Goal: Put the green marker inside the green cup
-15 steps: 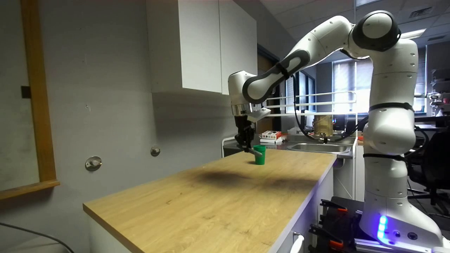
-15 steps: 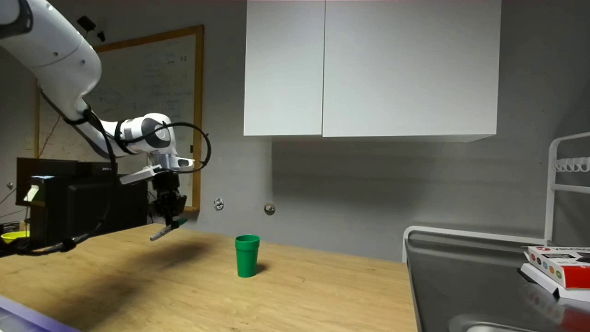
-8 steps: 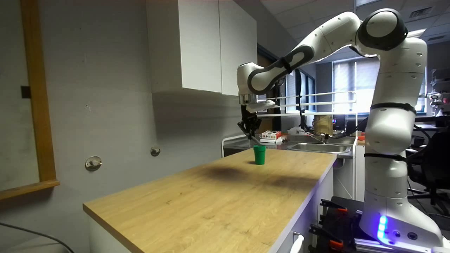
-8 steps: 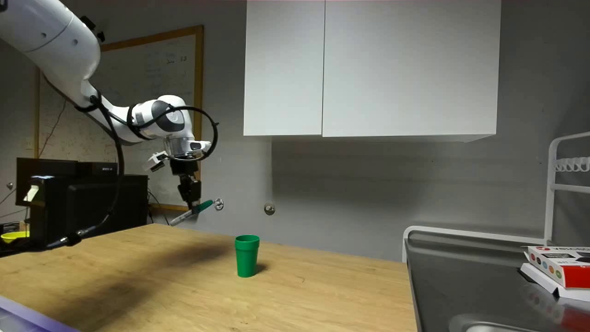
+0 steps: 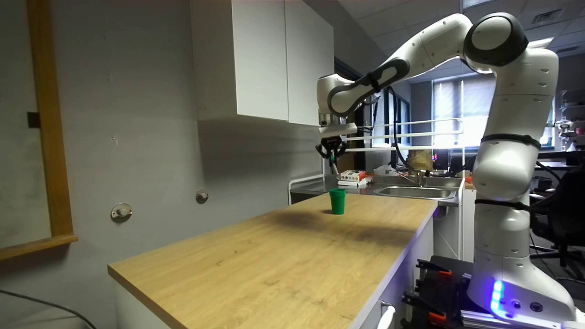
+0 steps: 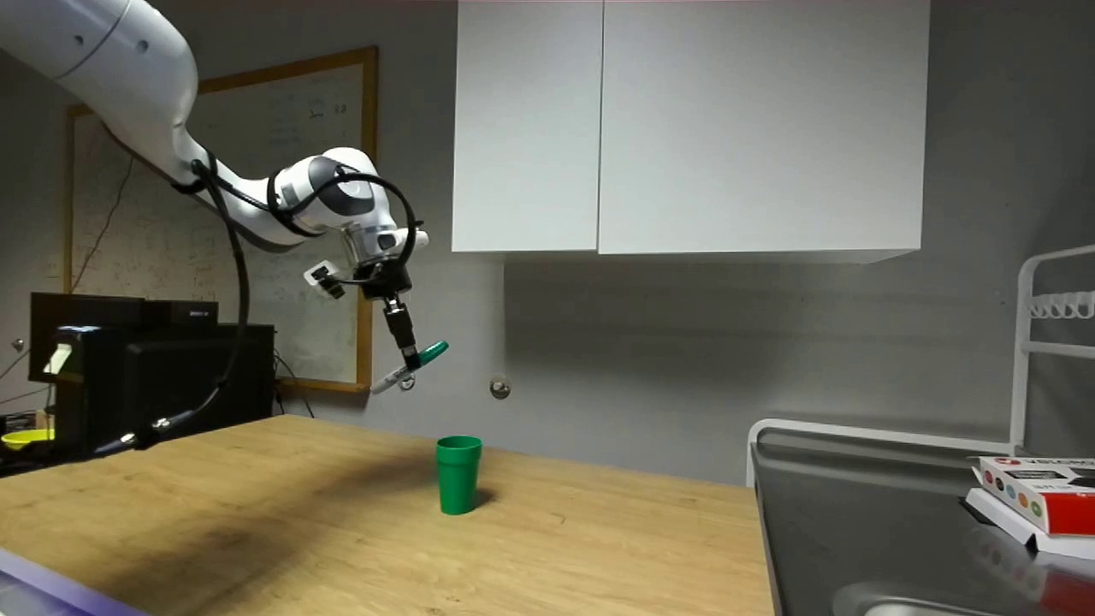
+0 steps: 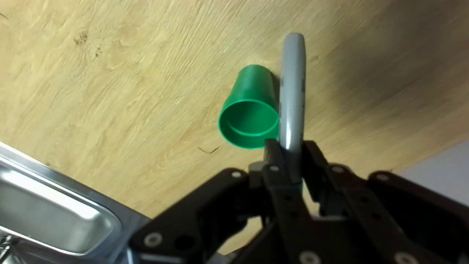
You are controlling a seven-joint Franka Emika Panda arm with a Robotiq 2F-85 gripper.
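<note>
The green cup (image 5: 337,203) stands upright on the wooden counter; it also shows in an exterior view (image 6: 458,477) and in the wrist view (image 7: 253,86), its mouth open and nothing seen inside. My gripper (image 6: 411,359) is shut on the green marker (image 6: 434,352), which has a grey body and green cap. The marker is tilted, cap end up and grey end down, well above the counter. In the wrist view the grey body (image 7: 292,88) points away from the fingertips (image 7: 291,156) and passes beside the cup's rim; the cap is mostly hidden behind the fingers.
The wooden counter (image 6: 599,547) runs along a grey wall, under a white wall cabinet (image 6: 684,128). A metal sink (image 7: 51,205) adjoins the counter's end. Red and white boxes (image 6: 1039,492) lie beside the sink, near a white metal rack (image 6: 1023,342).
My gripper has risen and moved toward the cup with the marker held. The wrist has turned, and the marker is tilted more steeply. The cup has not moved.
</note>
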